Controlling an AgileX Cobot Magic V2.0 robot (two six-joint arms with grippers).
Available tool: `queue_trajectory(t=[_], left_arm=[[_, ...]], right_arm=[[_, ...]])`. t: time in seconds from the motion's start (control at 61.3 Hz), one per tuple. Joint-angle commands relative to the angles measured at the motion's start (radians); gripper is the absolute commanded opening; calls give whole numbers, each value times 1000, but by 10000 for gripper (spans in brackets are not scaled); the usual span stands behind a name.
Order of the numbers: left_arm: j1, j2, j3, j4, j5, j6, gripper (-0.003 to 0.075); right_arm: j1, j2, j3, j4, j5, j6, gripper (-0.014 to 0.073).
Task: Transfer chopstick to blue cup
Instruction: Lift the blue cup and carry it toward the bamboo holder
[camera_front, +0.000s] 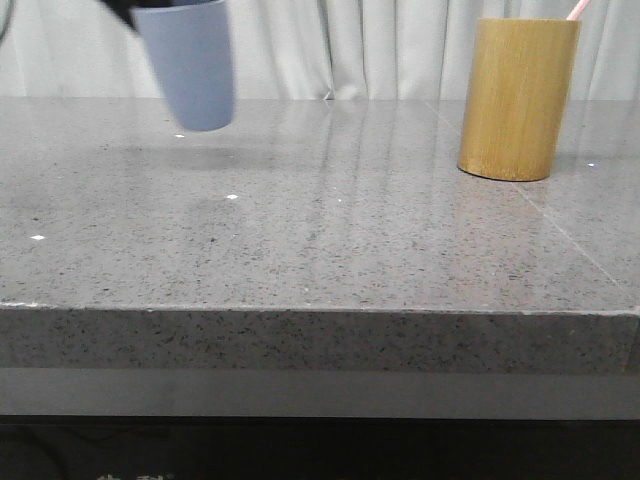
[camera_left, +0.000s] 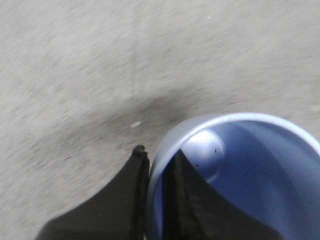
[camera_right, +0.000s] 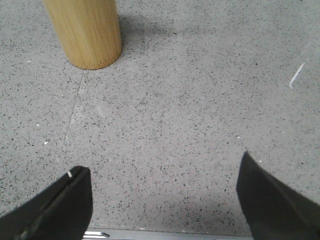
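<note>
The blue cup (camera_front: 188, 64) hangs in the air above the far left of the table, tilted a little. My left gripper (camera_left: 156, 160) is shut on its rim, one finger inside and one outside; the cup (camera_left: 250, 175) is empty inside. In the front view only a dark bit of that gripper (camera_front: 122, 12) shows at the cup's rim. A pale pink chopstick tip (camera_front: 577, 9) sticks out of the tan bamboo cylinder (camera_front: 517, 98) at the far right. My right gripper (camera_right: 162, 175) is open and empty, up off the table, away from the cylinder (camera_right: 86, 31).
The grey speckled stone table (camera_front: 320, 230) has its front edge near the camera. A pale curtain (camera_front: 350, 45) hangs behind the table. A seam runs across the tabletop on the right.
</note>
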Motion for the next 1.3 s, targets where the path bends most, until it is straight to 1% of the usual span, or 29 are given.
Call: queue_trajectory(t=[0.0, 0.179, 0.342, 0.489, 0.995, 1.044, 1.076, 1.125, 1.239, 1.272, 1.288], left_arm=[[-64, -33, -90, -9, -26, 0, -19], [-158, 29, -178, 15, -29, 0, -19], [-203, 82, -224, 15, -43, 0, -19], [-219, 104, -224, 15, -36, 0, -19], [-219, 128, -224, 15, 23, 0, -11], [-219, 128, -224, 15, 22, 0, 14], [-219, 128, -224, 15, 22, 0, 52], [-219, 128, -224, 15, 22, 0, 137], [-219, 128, -224, 15, 17, 0, 304], [-219, 128, -224, 15, 12, 0, 340], [-219, 126, -224, 15, 11, 0, 346]], right_arm=[[-2, 5, -26, 0, -63, -6, 603], [-2, 5, -26, 1, -62, -6, 603], [-2, 5, -26, 1, -56, -6, 603], [-2, 5, -26, 1, -55, -6, 603], [-2, 5, -26, 1, -57, -6, 603], [-2, 5, -26, 1, -57, -6, 603], [-2, 5, -26, 1, -57, -6, 603], [-2, 5, -26, 1, -57, -6, 603], [-2, 5, -26, 1, -57, -6, 603], [-2, 5, -26, 1, -57, -6, 603], [-2, 5, -26, 1, -57, -6, 603]])
